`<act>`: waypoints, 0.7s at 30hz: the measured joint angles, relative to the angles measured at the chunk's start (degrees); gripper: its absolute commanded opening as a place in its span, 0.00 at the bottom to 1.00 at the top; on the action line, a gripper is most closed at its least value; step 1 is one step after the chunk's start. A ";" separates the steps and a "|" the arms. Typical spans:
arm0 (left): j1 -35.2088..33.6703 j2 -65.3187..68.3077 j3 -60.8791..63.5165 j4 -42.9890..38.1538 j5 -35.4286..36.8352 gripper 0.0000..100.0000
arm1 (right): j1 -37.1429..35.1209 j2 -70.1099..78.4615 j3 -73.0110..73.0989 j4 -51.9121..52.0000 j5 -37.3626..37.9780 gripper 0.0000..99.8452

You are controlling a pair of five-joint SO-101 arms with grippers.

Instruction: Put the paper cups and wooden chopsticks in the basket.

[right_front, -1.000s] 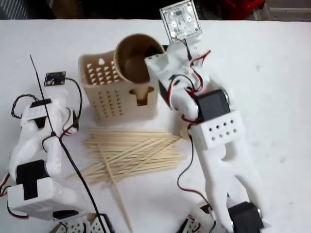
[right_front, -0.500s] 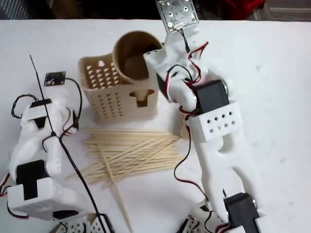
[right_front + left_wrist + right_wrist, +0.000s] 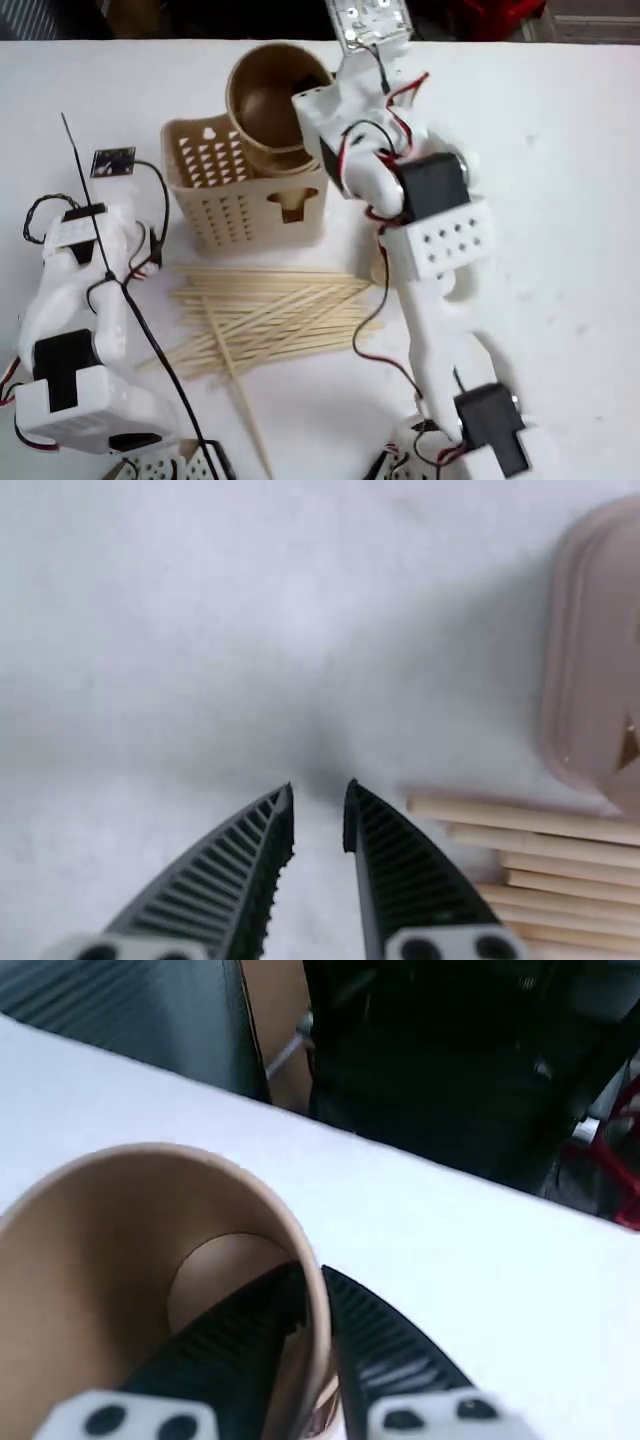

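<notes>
Paper cup point(image 3: 110, 1250): likely light, thin-walled, easily crushed; my right gripper point(image 3: 312, 1278) pinches its rim, one finger inside, one outside, gentle squeeze advised.

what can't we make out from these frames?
- Basket contents: in the high view, the cup and right arm cover much of the opening.
- How deep the cup sits: in the high view, its own rim and the basket wall hide its base; the right wrist view cuts it off.
- Chopsticks count: they overlap, and some ends run under the right arm.
- Left wrist view: the basket is blurred and cut by the edge.
</notes>
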 measured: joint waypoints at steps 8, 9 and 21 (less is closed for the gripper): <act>0.00 0.00 0.00 0.00 0.00 0.10 | 0.00 4.66 0.00 1.32 0.00 0.06; 0.00 0.00 0.00 0.00 0.00 0.10 | 0.00 4.66 0.00 1.67 0.00 0.10; 0.00 0.00 0.00 0.00 0.00 0.10 | -0.09 4.66 0.00 1.85 3.52 0.34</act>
